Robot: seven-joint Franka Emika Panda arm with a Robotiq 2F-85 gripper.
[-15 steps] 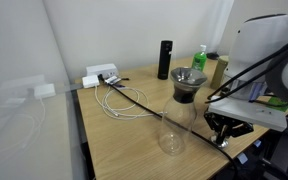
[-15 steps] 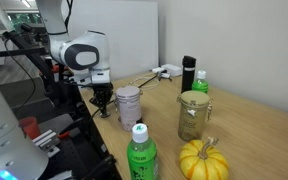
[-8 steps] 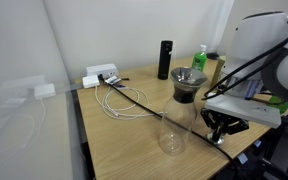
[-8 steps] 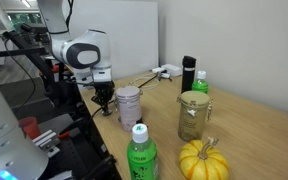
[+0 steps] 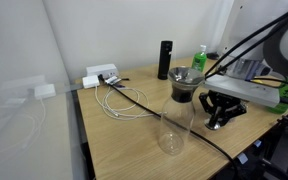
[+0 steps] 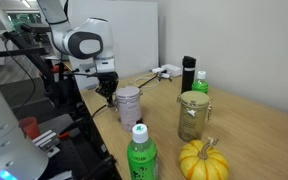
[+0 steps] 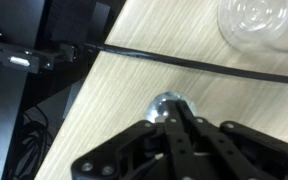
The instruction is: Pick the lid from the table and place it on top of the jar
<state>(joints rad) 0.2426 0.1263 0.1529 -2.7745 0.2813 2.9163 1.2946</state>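
- One thing is changing above all: the lid (image 7: 168,104) is sitting right at the tips of your claw (image 7: 180,118), and the fingers are drawn together on its near edge, so they look to be pinching it.
- Half a second ago the claw was low over the table; in both exterior views it (image 5: 220,122) is now riding clearly higher, so you are lifting.
- One exterior view is showing the lid itself at the fingertips, so I am judging that it is travelling with the claw from that and the wrist view; I cannot tell for sure that it is hanging clear of the wood.
- That is putting the pick-up behind you, by my reading, and the carry to the jar (image 5: 172,128) is what remains.
- From the claw, the jar (image 7: 254,20) is standing ahead of the fingertips and off to one side, well apart from the lid.
- A black cable (image 7: 184,63) is lying across the table (image 7: 114,100) between the claw and the jar, so you are needing height before you cross it.
- Behind the claw the table edge is running close by, so a slip here is risking a lid on the floor.
- In an exterior view a dark insert (image 5: 187,80) seems to be resting in the jar's mouth, which may be crowding the spot you are aiming for.
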